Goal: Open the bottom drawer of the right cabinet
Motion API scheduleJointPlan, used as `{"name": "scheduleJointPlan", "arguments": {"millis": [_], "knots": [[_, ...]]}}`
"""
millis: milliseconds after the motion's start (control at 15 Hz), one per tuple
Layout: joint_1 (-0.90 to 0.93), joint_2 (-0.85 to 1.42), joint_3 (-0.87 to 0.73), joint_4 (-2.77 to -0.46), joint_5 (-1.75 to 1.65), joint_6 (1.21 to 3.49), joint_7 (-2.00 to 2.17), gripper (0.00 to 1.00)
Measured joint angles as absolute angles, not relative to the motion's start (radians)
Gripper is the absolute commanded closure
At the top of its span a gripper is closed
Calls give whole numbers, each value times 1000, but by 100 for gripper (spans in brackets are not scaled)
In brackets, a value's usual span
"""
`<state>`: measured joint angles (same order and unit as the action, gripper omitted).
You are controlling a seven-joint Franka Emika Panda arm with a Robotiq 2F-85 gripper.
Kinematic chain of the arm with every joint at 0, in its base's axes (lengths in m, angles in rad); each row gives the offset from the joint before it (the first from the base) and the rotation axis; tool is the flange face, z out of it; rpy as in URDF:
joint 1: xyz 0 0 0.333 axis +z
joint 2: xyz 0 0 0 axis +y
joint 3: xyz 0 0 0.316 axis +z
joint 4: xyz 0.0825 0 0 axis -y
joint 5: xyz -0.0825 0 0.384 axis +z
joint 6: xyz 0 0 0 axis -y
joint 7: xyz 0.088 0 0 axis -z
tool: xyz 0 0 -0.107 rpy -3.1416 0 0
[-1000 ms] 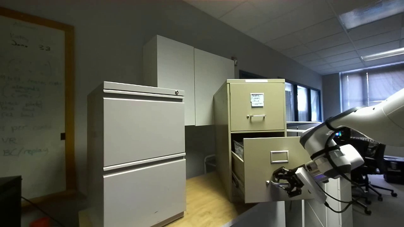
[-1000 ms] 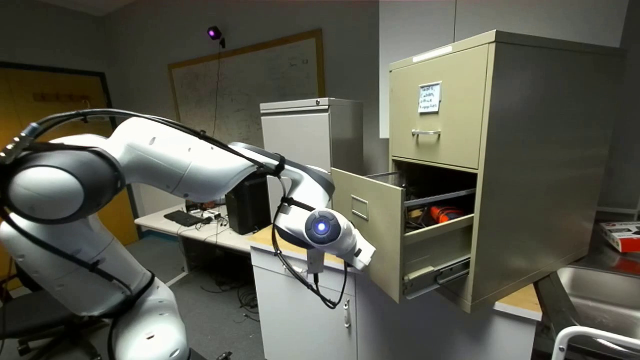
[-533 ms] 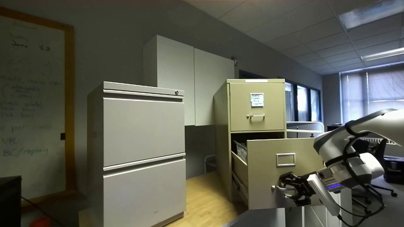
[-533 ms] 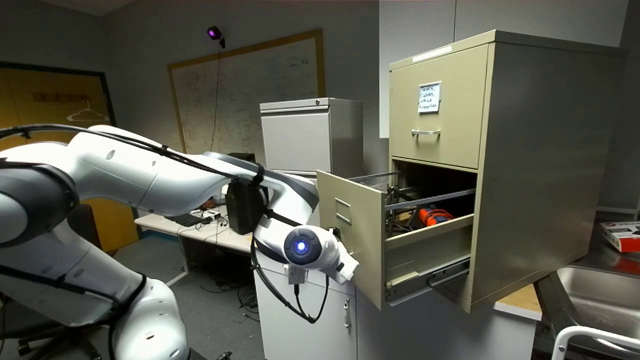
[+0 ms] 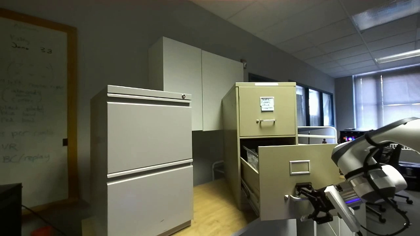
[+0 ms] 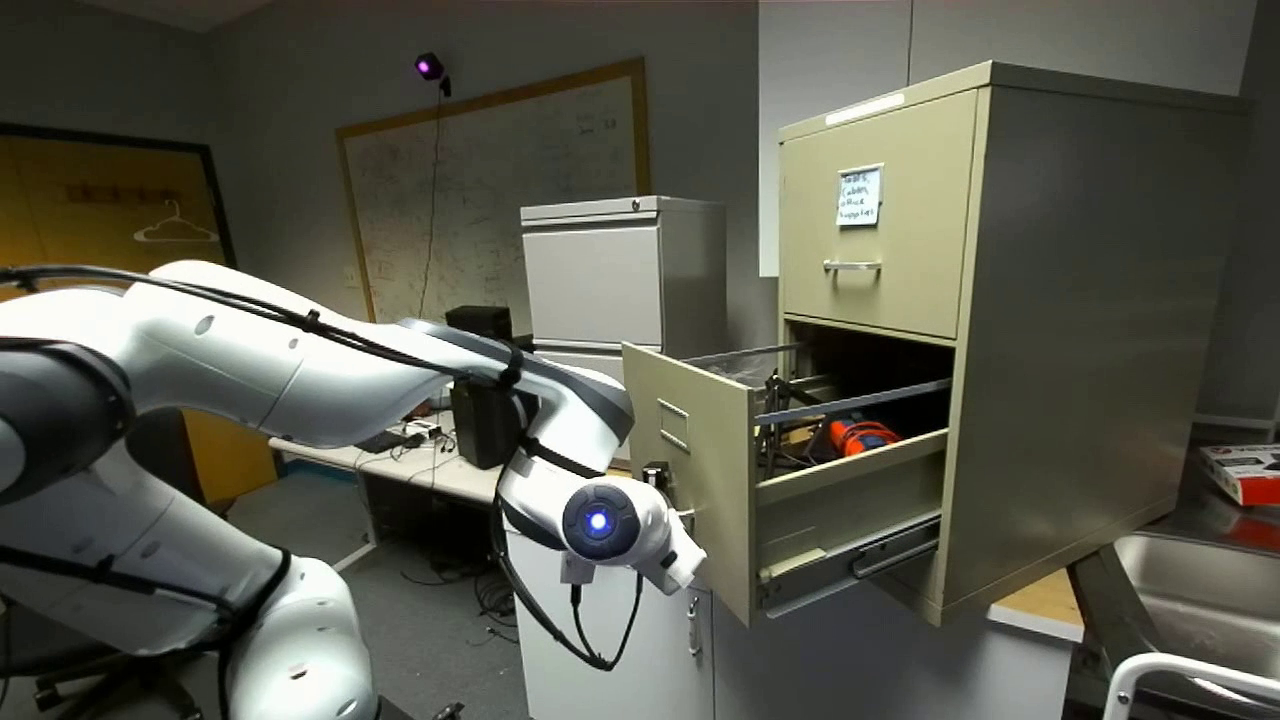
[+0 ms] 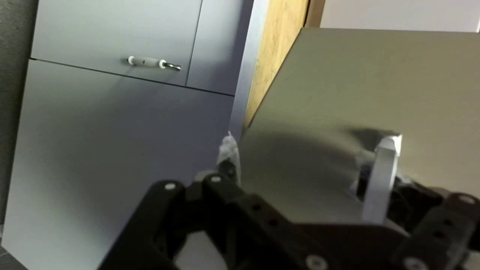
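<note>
The bottom drawer [image 5: 279, 183] of the tan right cabinet [image 6: 1090, 350] stands well pulled out in both exterior views. Dark cords and an orange object [image 6: 862, 436] lie inside it. Its silver handle [image 7: 380, 180] shows large in the wrist view. My gripper [image 7: 294, 159] is at the drawer front with its fingers spread wide around the handle. One fingertip [image 7: 228, 150] is well away from the handle; the far finger is partly hidden behind it, and whether it touches I cannot tell. In an exterior view, my gripper's fingers sit above and below the handle.
A light-grey two-panel cabinet [image 5: 149, 137] stands beside the tan one on a wooden counter [image 5: 213, 203]. White base cabinets [image 6: 610, 640] are below the drawer. A sink [image 6: 1190, 590] and a red-and-white box [image 6: 1250, 470] lie on the tan cabinet's far side.
The drawer has slid further out of the cabinet, the arm drawing back along with it. Over the last half second the gripper's fingers have spread apart, letting go of the handle.
</note>
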<state>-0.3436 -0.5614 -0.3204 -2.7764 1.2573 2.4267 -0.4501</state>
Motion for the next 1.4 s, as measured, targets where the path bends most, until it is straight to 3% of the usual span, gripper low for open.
{"name": "scheduleJointPlan", "arguments": {"millis": [267, 867, 1400], "knots": [[-408, -568, -211, -2769, 1097, 2478, -255, 0], [-823, -779, 287, -2769, 595, 2389, 344, 0], [-942, -1014, 441, -2766, 368, 2145, 772, 0]]}}
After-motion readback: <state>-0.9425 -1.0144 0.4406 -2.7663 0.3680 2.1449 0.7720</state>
